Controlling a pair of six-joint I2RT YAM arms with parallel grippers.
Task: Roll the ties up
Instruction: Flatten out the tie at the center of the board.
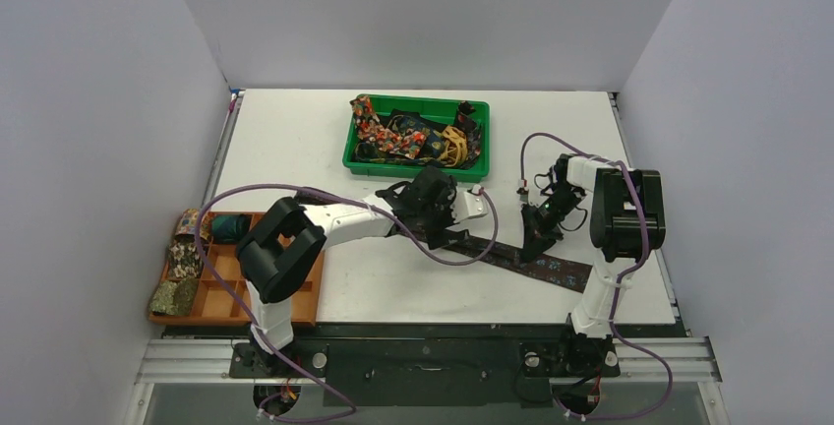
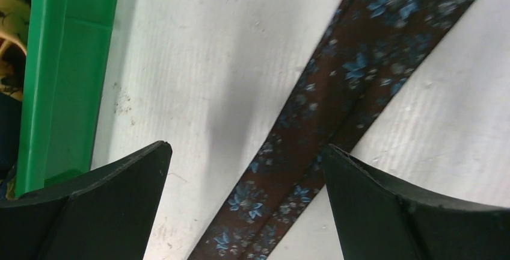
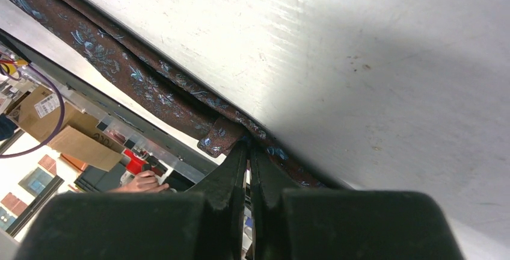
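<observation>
Seen from above, a brown tie (image 1: 551, 266) with small blue flowers lies flat and slantwise on the white counter (image 1: 295, 140), running from behind the left forearm toward the right front. The left gripper (image 1: 443, 223) hangs over the tie's middle stretch, just in front of a green bin (image 1: 413, 162) holding a loose heap of ties (image 1: 408, 138). The right gripper (image 1: 536, 238) points down onto the tie nearer its right end. At the left edge an orange tray (image 1: 221, 302) holds rolled ties (image 1: 182, 253) in its left compartments.

In the left wrist view, the left gripper (image 2: 245, 148) stands wide open with nothing between its jaws. Below it the brown tie (image 2: 361, 61) crosses the counter (image 2: 210, 61) from bottom centre to top right, doubled so that two bands lie side by side. The green bin (image 2: 66, 79) wall stands at the left, apart from the tie.

In the right wrist view, the right gripper (image 3: 248, 145) is closed, its fingertips (image 3: 234, 157) pressed together and pinching the edge of the brown tie (image 3: 150, 85). A small flap of fabric is turned up just beside them. From there the tie stretches away to the upper left along the counter (image 3: 361, 61).
</observation>
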